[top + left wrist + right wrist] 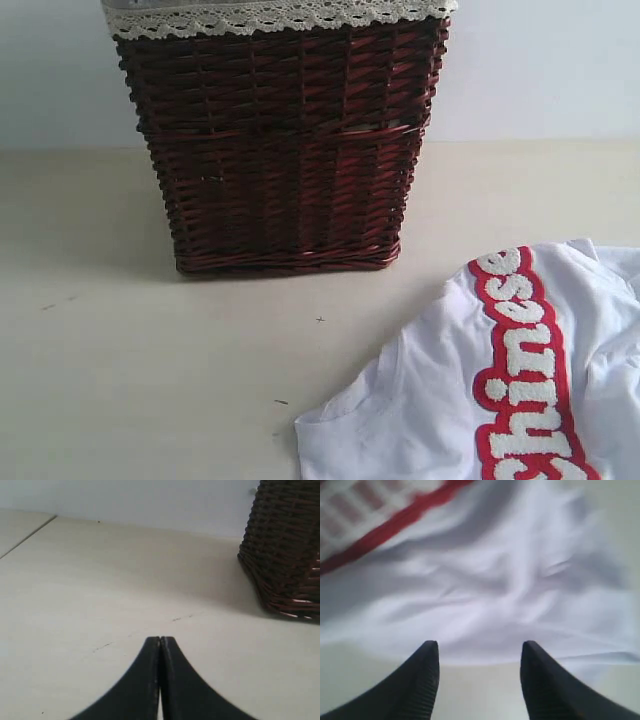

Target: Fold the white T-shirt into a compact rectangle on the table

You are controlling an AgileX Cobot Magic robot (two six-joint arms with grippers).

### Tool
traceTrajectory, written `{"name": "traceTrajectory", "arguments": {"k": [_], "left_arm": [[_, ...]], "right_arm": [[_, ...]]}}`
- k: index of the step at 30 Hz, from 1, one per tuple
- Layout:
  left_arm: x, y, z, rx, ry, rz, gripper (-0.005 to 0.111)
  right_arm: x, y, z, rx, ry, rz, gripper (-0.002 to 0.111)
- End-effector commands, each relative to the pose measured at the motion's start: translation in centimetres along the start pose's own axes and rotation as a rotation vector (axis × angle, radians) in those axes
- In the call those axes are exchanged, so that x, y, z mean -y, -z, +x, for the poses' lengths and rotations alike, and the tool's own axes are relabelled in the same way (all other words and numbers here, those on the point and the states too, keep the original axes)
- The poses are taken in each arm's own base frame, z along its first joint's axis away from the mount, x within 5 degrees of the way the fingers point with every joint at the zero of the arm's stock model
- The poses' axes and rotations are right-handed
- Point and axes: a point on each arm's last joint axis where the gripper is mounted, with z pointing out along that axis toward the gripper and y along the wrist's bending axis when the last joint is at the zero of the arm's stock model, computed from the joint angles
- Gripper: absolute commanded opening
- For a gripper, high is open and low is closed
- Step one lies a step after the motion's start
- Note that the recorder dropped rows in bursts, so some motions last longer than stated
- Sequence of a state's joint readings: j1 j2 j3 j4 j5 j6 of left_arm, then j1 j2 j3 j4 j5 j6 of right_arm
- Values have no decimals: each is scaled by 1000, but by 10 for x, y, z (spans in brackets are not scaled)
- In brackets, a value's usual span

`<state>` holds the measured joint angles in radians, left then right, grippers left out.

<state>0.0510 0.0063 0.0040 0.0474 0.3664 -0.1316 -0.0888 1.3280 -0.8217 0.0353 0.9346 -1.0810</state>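
The white T-shirt (440,410) lies wrinkled on the table (150,380) at the lower right of the exterior view, its fuzzy white letters outlined in red (525,370) facing up. Neither arm shows in that view. In the right wrist view my right gripper (480,647) stands open just short of the T-shirt's edge (485,605), with bare table between its fingers. My left gripper (160,640) is shut on nothing, well up over bare table (100,590), away from the shirt.
A dark red wicker basket (280,150) with white lace trim (270,15) stands at the back middle of the table, against a pale wall (540,60). It also shows at the edge of the left wrist view, as the basket (285,550). Tiny dark specks dot the table.
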Motion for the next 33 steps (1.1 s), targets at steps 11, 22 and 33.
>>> {"name": "traceTrajectory", "arguments": {"k": [11, 22, 33], "left_arm": [[0, 1, -3, 23, 2, 5, 0], [0, 1, -3, 23, 2, 5, 0], [0, 1, -3, 23, 2, 5, 0]], "right_arm": [[-45, -85, 36, -94, 307, -59, 52], [-48, -101, 38, -84, 335, -54, 12], [-10, -37, 9, 196, 188, 478, 0]]}}
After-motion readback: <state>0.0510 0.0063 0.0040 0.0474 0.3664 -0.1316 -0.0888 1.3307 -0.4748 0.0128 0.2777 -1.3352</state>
